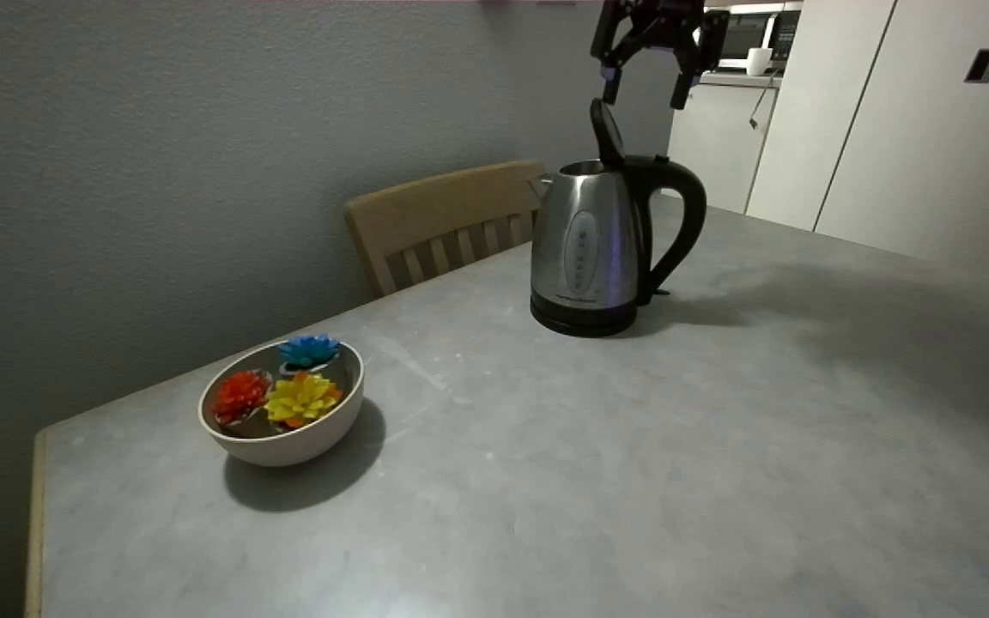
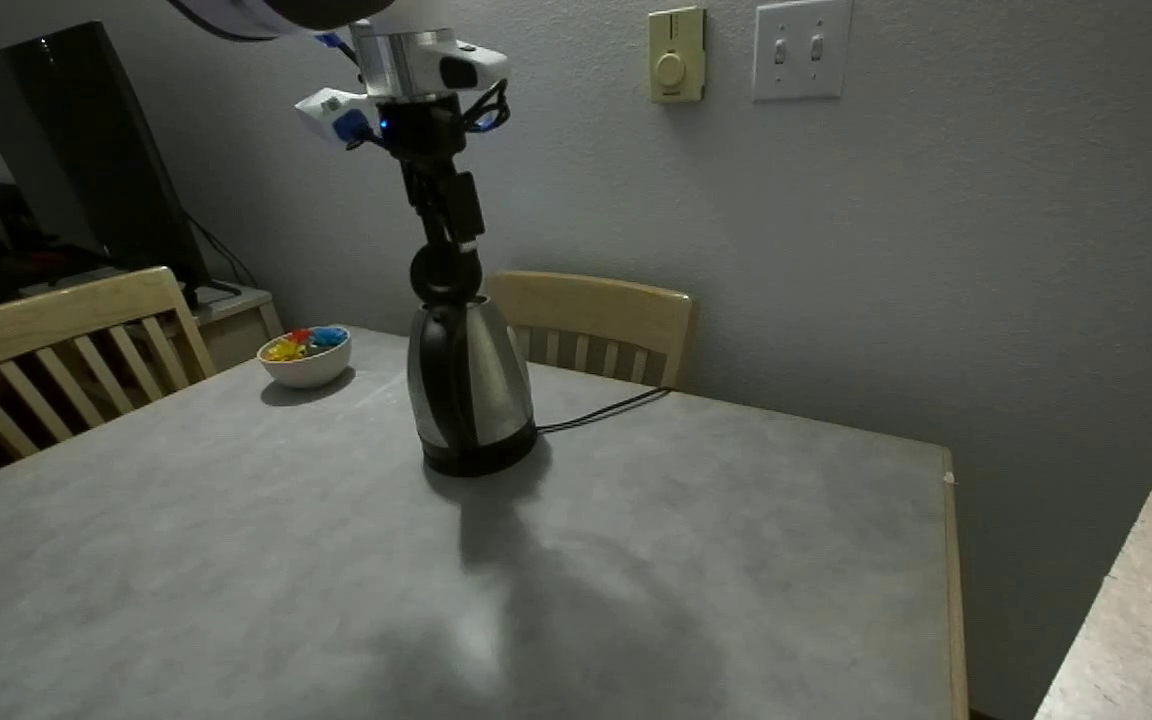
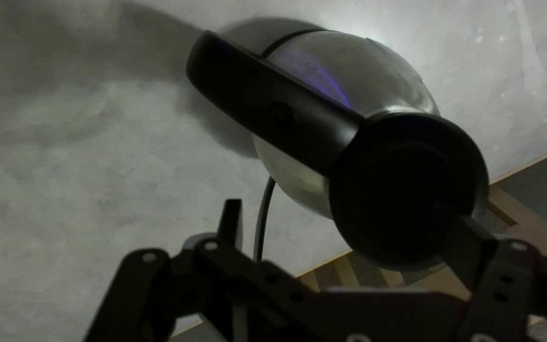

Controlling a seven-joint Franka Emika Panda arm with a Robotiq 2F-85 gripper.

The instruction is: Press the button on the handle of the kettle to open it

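Kettle: on table; lid raised;
Gripper: above kettle, spread apart;
Button: dim, seemingly atop handle

The black gripper is dotted with pale round screws; above, a silvery collar, white casing, looped black cables and a blue light are seen.

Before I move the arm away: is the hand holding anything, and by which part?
Nothing is held: the hand is open above the kettle, gripping no part.
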